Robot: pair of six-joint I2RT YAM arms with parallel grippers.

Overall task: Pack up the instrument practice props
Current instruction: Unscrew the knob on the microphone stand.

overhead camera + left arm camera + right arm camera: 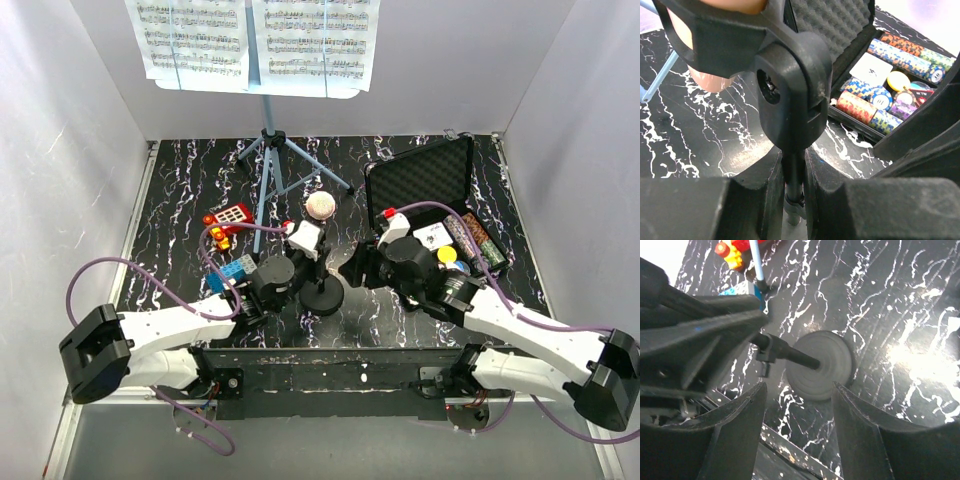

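Observation:
The light-blue music stand (267,185) stands on its tripod at the back, with white sheet-music pages (255,40) on its desk. In front of it is the microphone, a pale head (320,205) on a thin black pole (793,175) with a round base (323,296). My left gripper (793,160) is shut on that pole just under the black clip (790,100). My right gripper (799,390) is open beside the base (820,365), with the pole and base in view between its fingers. In the top view it sits at the microphone's right (352,268).
An open black foam-lined case (420,175) of poker chips (875,100) lies at the right, close behind my right arm. A red toy (228,218) and a blue brick (232,270) lie left of the microphone. White walls enclose the black marbled table.

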